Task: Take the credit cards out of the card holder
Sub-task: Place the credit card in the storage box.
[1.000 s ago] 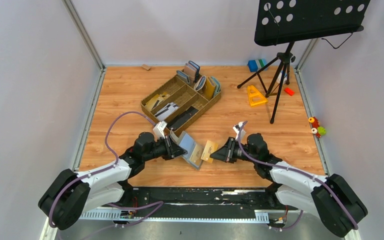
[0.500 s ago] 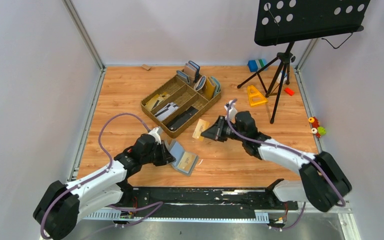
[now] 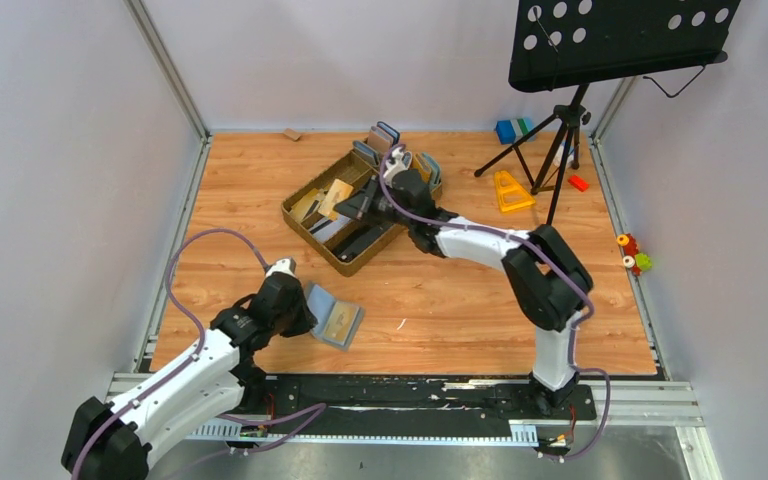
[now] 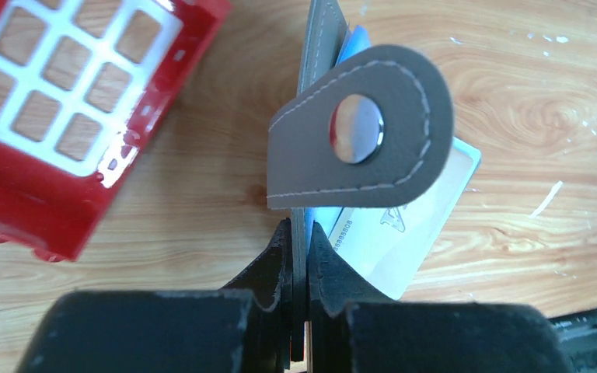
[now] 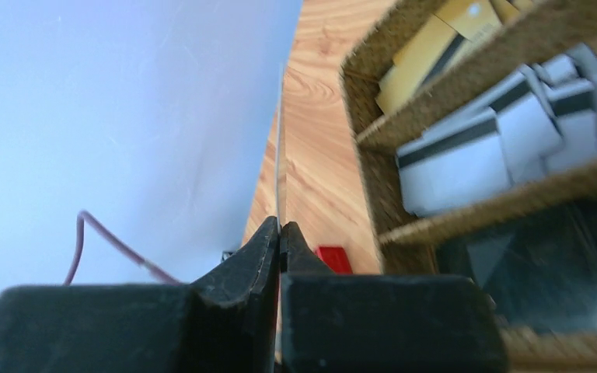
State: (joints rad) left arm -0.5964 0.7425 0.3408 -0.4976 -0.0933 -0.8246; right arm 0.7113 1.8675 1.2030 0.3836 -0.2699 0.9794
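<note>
The right gripper (image 3: 353,205) is clenched on a tan card (image 3: 338,195) that juts straight ahead of its fingertips, over the brown tray (image 3: 293,212). The step looks like a drop-off: lower the card inside a compartment wall before letting go, so it cannot skid out. The left gripper (image 3: 302,310) pinches one edge of the card holder (image 3: 332,325), which lies open on the table just ahead of it with another card (image 4: 385,233) showing inside.

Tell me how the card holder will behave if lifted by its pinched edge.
Probably floppy: the card holder is a thin bi-fold, open, so its free half would likely swing. Its unfastened snap tab may flap. The card in its open face could slide out.
</note>
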